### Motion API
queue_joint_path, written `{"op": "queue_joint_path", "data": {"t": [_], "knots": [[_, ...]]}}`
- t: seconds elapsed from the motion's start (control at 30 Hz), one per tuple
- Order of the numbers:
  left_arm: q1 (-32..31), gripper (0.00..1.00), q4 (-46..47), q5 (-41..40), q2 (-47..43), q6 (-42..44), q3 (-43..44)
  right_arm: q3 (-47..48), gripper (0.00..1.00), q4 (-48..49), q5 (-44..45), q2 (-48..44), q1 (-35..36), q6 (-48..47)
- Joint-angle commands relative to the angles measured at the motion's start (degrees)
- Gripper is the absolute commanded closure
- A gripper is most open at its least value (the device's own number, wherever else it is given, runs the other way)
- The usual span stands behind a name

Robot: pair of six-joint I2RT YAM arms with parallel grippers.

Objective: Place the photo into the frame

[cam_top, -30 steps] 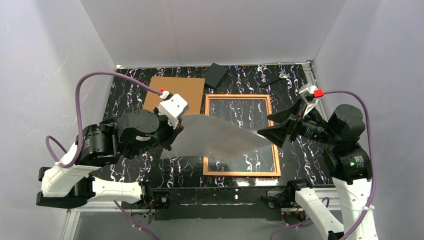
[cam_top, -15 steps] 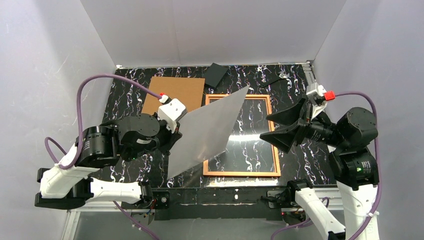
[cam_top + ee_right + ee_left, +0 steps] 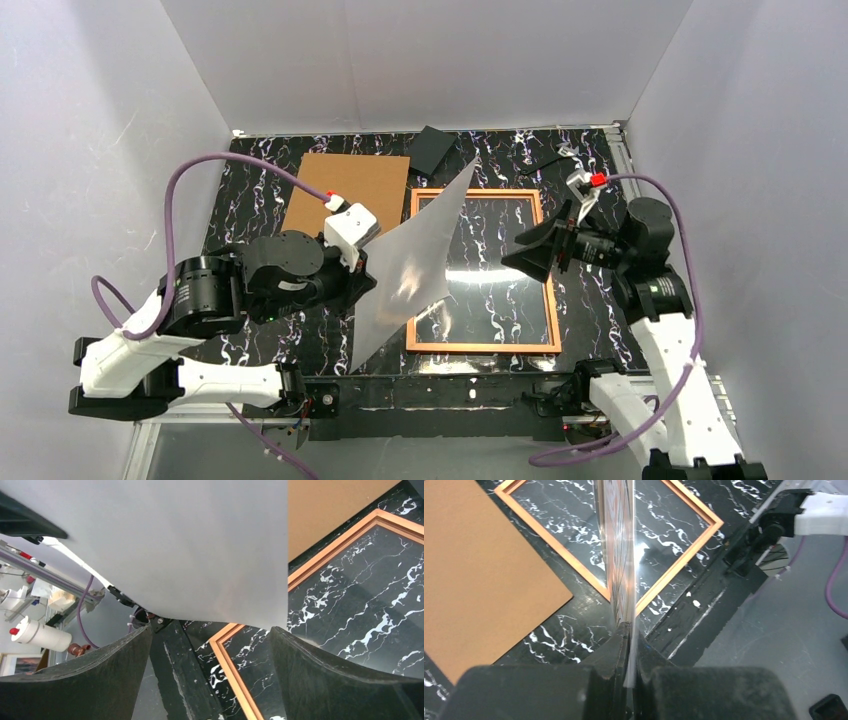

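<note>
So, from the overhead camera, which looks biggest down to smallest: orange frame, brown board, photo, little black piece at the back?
Largest: the frame.
Next: the photo and the board, too alike to rank, since the photo is raised and tilted.
Smallest: the black piece.

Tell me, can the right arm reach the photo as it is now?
Probably yes: the right gripper is open and faces the photo, which the left gripper holds up, with nothing visible between them.
</note>
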Motion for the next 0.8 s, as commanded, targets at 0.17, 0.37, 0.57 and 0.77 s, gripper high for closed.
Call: {"op": "queue_joint_path", "data": {"t": [0.17, 0.37, 0.57, 0.77], "knots": [[-0.2, 1.00, 0.8, 13.9, -2.5, -1.1, -0.3, 0.9, 0.05, 14.9, -7.7, 5.9, -0.5, -5.2], [-0.2, 1.00, 1.5, 19.9, -3.4, -0.7, -0.8, -1.5, 0.05, 16.6, -8.4, 1.9, -0.5, -6.2], [-0.2, 1.00, 3.5, 22.5, -6.2, -1.1, -4.3, -1.8, 0.04, 16.8, -10.7, 0.2, -0.5, -6.5], [-0.1, 1.00, 4.2, 20.8, -8.3, -1.8, -7.2, -2.8, 0.05, 16.2, -10.5, -0.3, -0.5, -6.7]]}}
